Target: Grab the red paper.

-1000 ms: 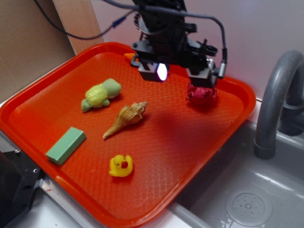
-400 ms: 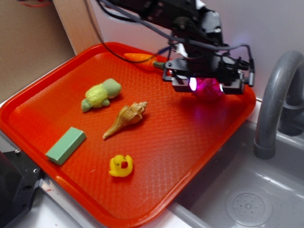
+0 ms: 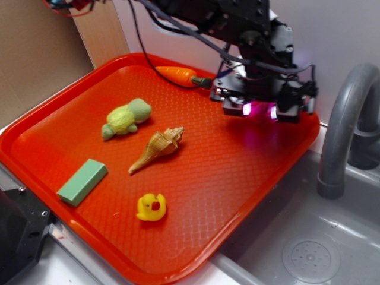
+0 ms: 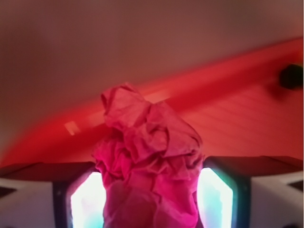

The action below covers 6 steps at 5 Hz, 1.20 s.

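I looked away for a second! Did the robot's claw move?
Yes. The gripper swung right along the tray's far edge, toward the faucet, uncovering the toy carrot.

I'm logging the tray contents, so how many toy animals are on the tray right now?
2. The green turtle lies at the tray's left middle; the yellow duck sits near its front edge. The arm may hide others at the far corner.

My gripper (image 4: 151,190) glows white-cyan beside the crimson, wrinkled red paper (image 4: 147,161). Tray (image 3: 196,178) orange-red with grid texture. Duck (image 3: 151,207) yellow, block (image 3: 82,181) green, shell (image 3: 157,148) tan-striped.
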Each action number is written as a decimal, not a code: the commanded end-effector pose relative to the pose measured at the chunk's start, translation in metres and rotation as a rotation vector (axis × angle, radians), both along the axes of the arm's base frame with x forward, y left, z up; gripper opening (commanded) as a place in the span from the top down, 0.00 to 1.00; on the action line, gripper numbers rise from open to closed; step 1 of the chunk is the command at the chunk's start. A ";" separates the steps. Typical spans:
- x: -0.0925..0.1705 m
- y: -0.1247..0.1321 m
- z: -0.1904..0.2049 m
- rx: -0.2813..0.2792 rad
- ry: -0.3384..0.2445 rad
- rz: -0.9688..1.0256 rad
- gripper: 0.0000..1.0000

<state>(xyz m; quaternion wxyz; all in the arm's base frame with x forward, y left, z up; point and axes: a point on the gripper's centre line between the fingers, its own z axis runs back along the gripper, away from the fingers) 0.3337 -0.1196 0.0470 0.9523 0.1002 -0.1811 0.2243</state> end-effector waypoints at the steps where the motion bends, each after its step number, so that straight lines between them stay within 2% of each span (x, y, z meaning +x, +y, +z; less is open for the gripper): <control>1: -0.037 0.040 0.130 -0.099 0.112 -0.242 1.00; 2: -0.056 0.076 0.161 -0.103 0.147 -0.277 1.00; 3: -0.072 0.112 0.186 -0.108 0.149 -0.269 1.00; 4: -0.078 0.123 0.197 -0.137 0.137 -0.269 1.00; 5: -0.086 0.119 0.210 -0.153 0.100 -0.289 1.00; 6: -0.097 0.112 0.215 -0.135 0.123 -0.376 1.00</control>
